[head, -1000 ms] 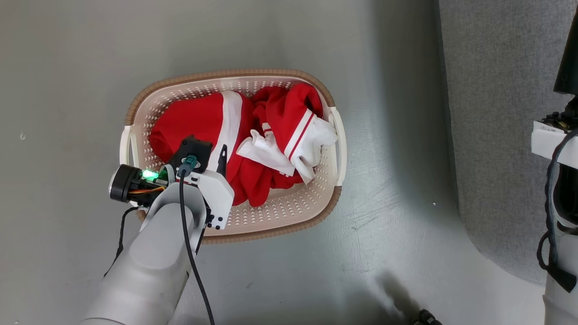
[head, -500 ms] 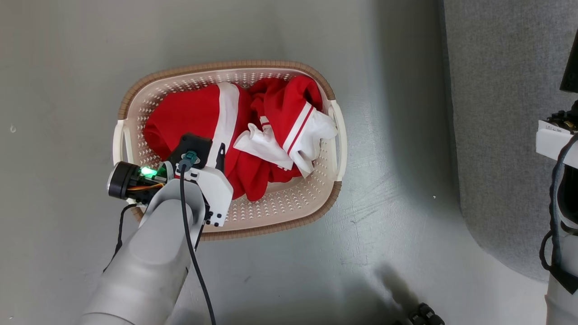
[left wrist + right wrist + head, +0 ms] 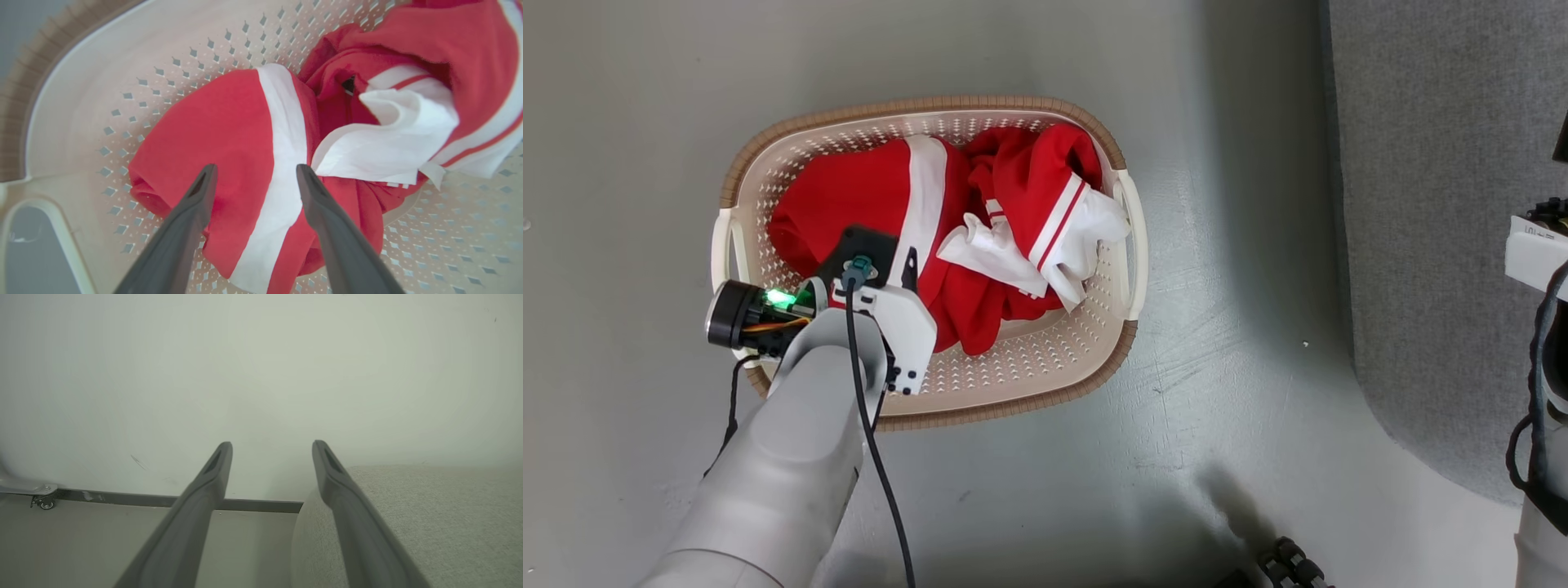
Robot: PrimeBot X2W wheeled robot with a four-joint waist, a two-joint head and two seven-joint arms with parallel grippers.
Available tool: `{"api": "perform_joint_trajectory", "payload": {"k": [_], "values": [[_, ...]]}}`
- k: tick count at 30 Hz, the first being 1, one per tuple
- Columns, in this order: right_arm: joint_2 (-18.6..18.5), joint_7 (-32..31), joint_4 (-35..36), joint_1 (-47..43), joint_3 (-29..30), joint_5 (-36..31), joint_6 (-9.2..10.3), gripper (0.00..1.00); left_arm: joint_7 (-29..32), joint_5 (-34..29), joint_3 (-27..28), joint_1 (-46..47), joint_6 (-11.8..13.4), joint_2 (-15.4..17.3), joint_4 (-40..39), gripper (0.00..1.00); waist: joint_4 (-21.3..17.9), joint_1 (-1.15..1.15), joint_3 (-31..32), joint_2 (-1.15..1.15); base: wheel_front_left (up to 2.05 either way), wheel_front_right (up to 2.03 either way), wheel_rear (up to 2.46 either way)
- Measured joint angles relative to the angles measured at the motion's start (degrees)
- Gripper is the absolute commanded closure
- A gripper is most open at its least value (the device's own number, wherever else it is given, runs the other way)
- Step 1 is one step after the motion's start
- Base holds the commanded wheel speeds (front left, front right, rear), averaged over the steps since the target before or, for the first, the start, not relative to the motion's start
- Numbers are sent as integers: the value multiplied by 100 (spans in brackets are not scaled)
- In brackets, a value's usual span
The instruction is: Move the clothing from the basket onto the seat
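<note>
While the basket [image 3: 1029, 371] sits on the grey floor [image 3: 1029, 506] near the seat [image 3: 1437, 204], left pincer [image 3: 255, 168] and right pincer [image 3: 272, 444] stand spread.

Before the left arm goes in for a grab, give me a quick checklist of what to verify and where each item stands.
1. Left pincer open: ok, fingers spread apart.
2. Left pincer aimed at the clothing: ok, it straddles the white stripe on a red garment.
3. Fingers touching fabric: cannot tell.
4. Clothing in the basket: ok, piled inside it.
5. Right pincer open and empty: ok, pointing at a wall.
6. Seat to the robot's right of the basket: ok.
</note>
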State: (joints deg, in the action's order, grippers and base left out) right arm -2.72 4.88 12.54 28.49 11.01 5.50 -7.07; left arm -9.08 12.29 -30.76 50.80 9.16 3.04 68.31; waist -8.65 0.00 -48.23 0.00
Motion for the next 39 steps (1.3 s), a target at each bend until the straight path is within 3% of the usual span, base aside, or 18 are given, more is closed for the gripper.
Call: {"api": "perform_joint_trajectory", "payload": {"k": [24,27,32,39], "values": [[0,-2,160,-1,-5,-54,0,0,102,68,67,121,110,-25,215,0,-12,0,-216,0,0,0,0],[0,-2,175,-1,-3,-54,0,0,134,74,67,137,110,-27,230,9,-26,0,-237,0,0,0,0],[0,-2,196,-1,-1,-54,0,0,135,120,76,163,98,-27,254,9,-39,0,-263,0,0,0,0],[0,-2,235,-1,10,-58,0,0,151,168,99,242,101,-35,280,3,-46,0,-314,0,0,0,0]]}}
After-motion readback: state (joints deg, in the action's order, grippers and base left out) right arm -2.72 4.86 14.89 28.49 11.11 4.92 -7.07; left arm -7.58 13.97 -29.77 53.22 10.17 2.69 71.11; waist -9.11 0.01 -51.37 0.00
